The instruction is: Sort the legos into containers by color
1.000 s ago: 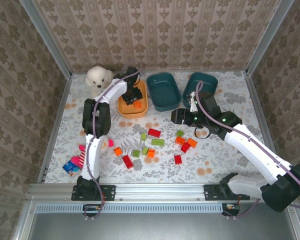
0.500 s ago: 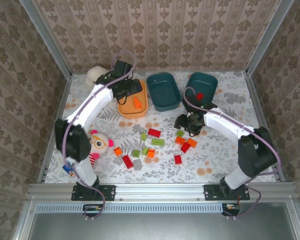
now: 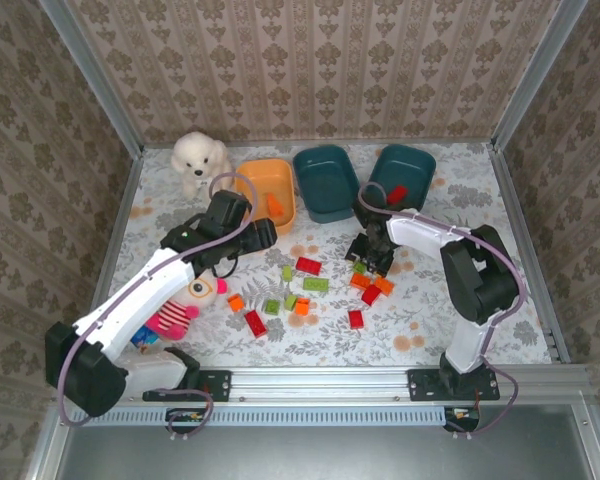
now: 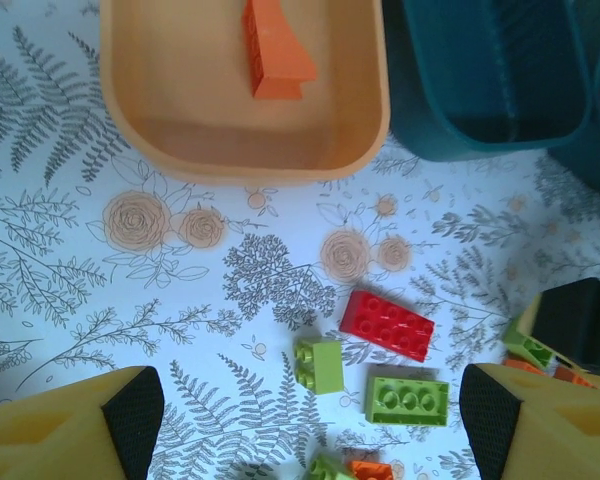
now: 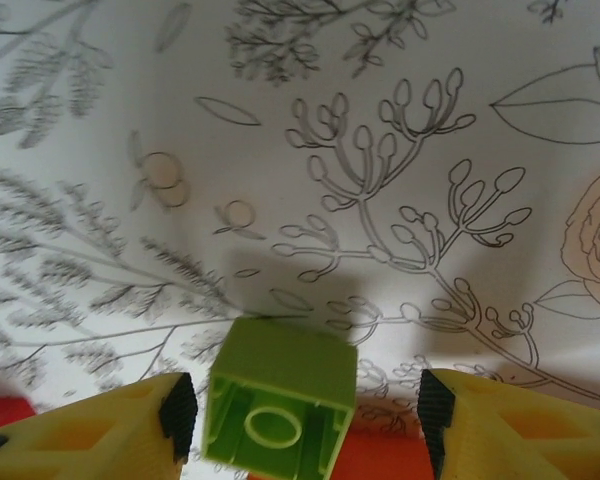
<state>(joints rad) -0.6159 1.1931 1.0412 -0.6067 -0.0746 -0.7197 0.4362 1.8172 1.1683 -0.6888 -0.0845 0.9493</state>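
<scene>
Left fingers (image 3: pixel 258 236): now on the near side of the orange tub (image 3: pixel 255 185), having pulled back from above it. They are spread wide with nothing between them, only counter (image 4: pixel 180 290) and loose bricks beneath.
Orange tub: holds one orange brick (image 3: pixel 274 206), a sloped piece lying toward the tub's right wall. This looks like a delivery just finished, so the orange sort has begun.
Loose bricks (image 3: pixel 307 265): scattered on the counter to the near right of the orange tub, with red, orange and light green mixed. Most of the sorting is still to do.
Middle teal tub (image 3: pixel 325 185): just right of the orange tub, nothing seen in it.
Right fingers (image 3: pixel 370 255): have come down from the far teal tub (image 3: pixel 412 165) to the right edge of the scatter, well right of the orange tub. They are apart, straddling a brick, not yet clamped.
Green brick (image 5: pixel 280 400): light green, small, squarish and glossy, with a round ring on the face toward the camera. One pad sits just beside it and the other stands off. It is likely the next pick, perhaps bound for the middle teal tub.
Far teal tub: the container farthest right of the orange tub. A red brick (image 3: pixel 397 193) lies in it, uncovered now that the arm has gone.
</scene>
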